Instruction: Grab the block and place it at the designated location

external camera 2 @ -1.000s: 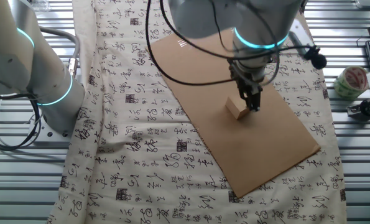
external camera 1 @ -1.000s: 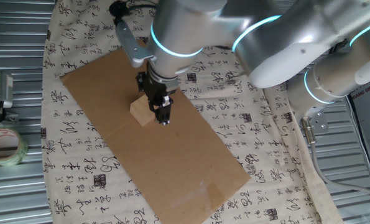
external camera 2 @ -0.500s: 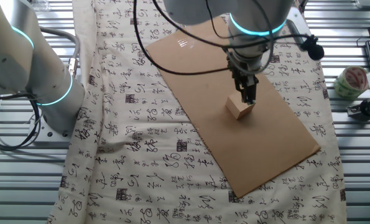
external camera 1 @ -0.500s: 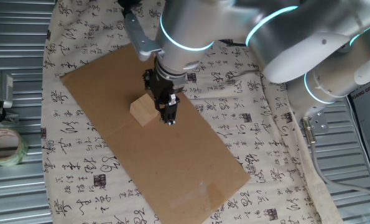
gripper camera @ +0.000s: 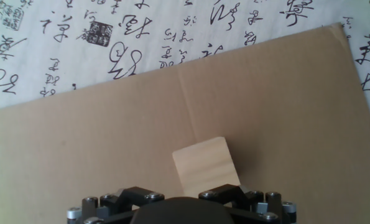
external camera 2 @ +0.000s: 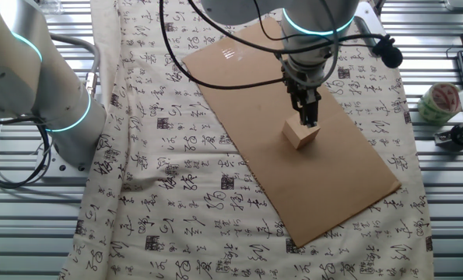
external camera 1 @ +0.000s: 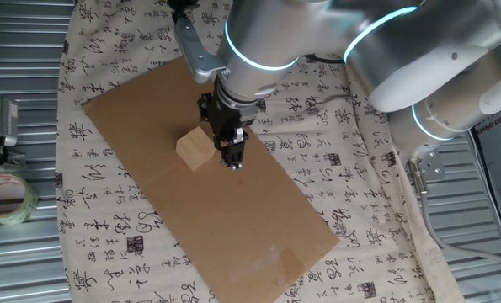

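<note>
The worktop (external camera 1: pixel 23 252) is a ribbed metal surface, and over its middle lies a white cloth (external camera 1: pixel 107 219) printed with black calligraphy, probably there to give things a soft, non-slip bed. On the cloth a large flat cardboard sheet (external camera 1: pixel 233 227) runs diagonally; I take it to be the surface where the placing is meant to happen, since the marked spot should be somewhere on it. I cannot find the black dot in any view. It may be under the block or hidden by the arm, so I cannot say whether the block is on target.

The arm (external camera 1: pixel 267 42) reaches in from the far right and bends down over the middle of the cardboard, wrist pointing nearly straight down, which suits a top-down pick or release.

A roll of clear tape (external camera 1: pixel 6 198) sits off at the left edge on the bare metal, well apart from the work and seemingly no part of it.

The block (external camera 1: pixel 194 149) rests flat on the cardboard, square on its base, near the sheet's centre. The tool (external camera 1: pixel 232 156) hangs well clear above the block rather than around it; in the hand view the block (gripper camera: pixel 206 165) sits just ahead of the tool's body with nothing clamped on it. The fingers are fully open and empty.
</note>
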`<state>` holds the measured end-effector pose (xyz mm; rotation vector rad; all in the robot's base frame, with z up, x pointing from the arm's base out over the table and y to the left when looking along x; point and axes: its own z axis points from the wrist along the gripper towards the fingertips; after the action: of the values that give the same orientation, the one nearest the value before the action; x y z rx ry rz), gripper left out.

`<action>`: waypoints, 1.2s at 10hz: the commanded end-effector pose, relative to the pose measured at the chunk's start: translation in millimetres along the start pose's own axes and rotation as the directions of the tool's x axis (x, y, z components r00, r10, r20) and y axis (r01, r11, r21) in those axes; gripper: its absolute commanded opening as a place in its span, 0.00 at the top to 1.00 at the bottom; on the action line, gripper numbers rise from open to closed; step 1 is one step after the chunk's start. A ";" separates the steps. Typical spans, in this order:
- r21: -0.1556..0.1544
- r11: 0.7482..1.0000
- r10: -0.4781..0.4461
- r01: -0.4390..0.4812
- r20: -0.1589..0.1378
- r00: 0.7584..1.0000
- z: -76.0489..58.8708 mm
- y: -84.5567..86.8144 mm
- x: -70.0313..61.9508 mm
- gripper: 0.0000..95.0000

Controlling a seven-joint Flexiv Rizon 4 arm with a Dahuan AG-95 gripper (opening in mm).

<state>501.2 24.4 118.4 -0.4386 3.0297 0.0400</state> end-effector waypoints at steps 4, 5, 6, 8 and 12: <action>0.006 1.000 -0.006 0.006 0.001 1.000 0.1 0.2 -0.1 0.00; 0.006 1.000 -0.005 0.005 0.004 1.000 0.1 0.2 -0.1 0.00; 0.006 1.000 -0.005 0.004 0.006 1.000 0.1 0.2 -0.1 0.00; 0.006 1.000 -0.005 0.005 0.009 1.000 0.1 0.2 -0.1 0.00; 0.005 1.000 -0.004 0.004 0.015 1.000 0.1 0.2 -0.1 0.00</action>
<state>502.0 25.3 118.5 -0.4419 3.0132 0.0368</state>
